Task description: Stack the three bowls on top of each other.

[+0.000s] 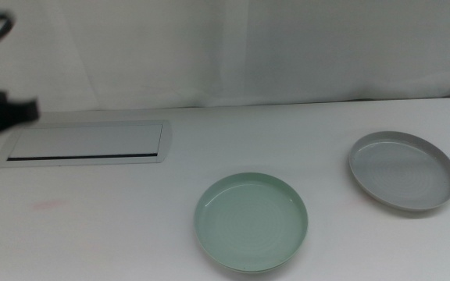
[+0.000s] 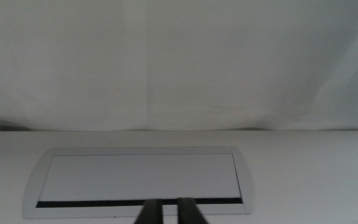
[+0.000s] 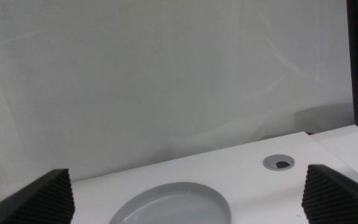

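we see white panel with dark slot far left, mint bowl centre, grey bowl right, apart. left gripper jaws nearly together over panel, holding nothing; right gripper jaws wide apart above grey bowl, empty.

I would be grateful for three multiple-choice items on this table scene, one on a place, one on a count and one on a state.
1. Where does the mint green bowl lie?
A. On the grey bowl
B. On the table, apart from the grey bowl
C. On the white panel

2. How many bowls show in the middle view?
A. Two
B. Three
C. Four

3. How do the right gripper's jaws stand?
A. Shut on a bowl
B. Wide apart
C. Shut on nothing

Key: 1 B, bare table separates it from the grey bowl. 2 A, only the green and grey ones show. 3 B, the right wrist view shows them far apart, with the grey bowl beyond.
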Action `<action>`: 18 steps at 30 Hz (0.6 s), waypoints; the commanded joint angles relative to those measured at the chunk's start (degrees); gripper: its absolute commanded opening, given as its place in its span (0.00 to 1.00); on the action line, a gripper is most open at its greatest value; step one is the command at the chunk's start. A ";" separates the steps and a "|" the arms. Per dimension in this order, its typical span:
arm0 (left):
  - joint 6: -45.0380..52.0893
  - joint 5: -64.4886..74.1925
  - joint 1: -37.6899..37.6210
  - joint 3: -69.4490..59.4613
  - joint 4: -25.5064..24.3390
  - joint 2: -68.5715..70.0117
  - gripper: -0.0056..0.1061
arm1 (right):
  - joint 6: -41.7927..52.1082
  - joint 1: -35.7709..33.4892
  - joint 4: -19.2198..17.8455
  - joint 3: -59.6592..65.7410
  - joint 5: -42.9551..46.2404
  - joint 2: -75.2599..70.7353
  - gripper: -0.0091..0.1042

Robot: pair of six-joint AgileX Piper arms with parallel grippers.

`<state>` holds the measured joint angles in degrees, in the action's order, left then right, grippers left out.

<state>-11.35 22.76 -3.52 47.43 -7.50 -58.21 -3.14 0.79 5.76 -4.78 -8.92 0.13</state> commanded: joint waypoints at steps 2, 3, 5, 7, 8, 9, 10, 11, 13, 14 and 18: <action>0.28 -4.68 0.14 -8.86 0.33 10.67 0.03 | -0.05 0.30 0.05 0.27 1.83 -1.99 0.98; 0.42 -5.77 0.14 -11.61 0.33 13.97 0.03 | -0.05 0.30 0.05 0.27 2.25 -1.99 0.98; 0.96 -8.69 0.14 -16.68 0.33 19.97 0.03 | -0.05 0.30 0.74 0.27 3.10 -1.99 0.98; 1.30 -11.87 0.14 -22.00 0.43 26.50 0.03 | -0.05 0.30 1.16 0.27 3.77 -1.99 0.98; 1.30 -13.09 0.14 -24.40 0.43 29.56 0.03 | -0.05 0.30 1.33 0.27 3.77 -1.99 0.98; 1.59 -13.67 0.14 -26.58 0.43 32.51 0.03 | -0.05 0.30 1.60 0.27 3.90 -1.99 0.98; 1.59 -14.09 0.14 -28.16 0.43 34.71 0.03 | -0.05 0.30 2.13 0.27 4.06 -1.99 0.98; 1.85 -14.55 0.14 -30.04 0.43 37.23 0.03 | -0.05 0.30 2.66 0.27 4.16 -1.99 0.98; 1.85 -14.68 0.14 -33.31 0.43 41.71 0.03 | -0.05 0.30 3.43 -0.26 4.16 -1.99 0.98; 1.85 -14.77 0.14 -34.61 0.43 43.24 0.03 | -0.05 0.30 3.82 -0.74 4.16 -1.92 0.98; 1.11 -14.93 0.14 -42.35 0.87 49.61 0.03 | -0.05 0.30 3.95 -5.34 0.47 -0.53 0.98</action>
<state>-9.64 8.83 -3.42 7.25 -7.30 -10.16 -3.62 0.79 9.69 -8.37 -7.23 0.13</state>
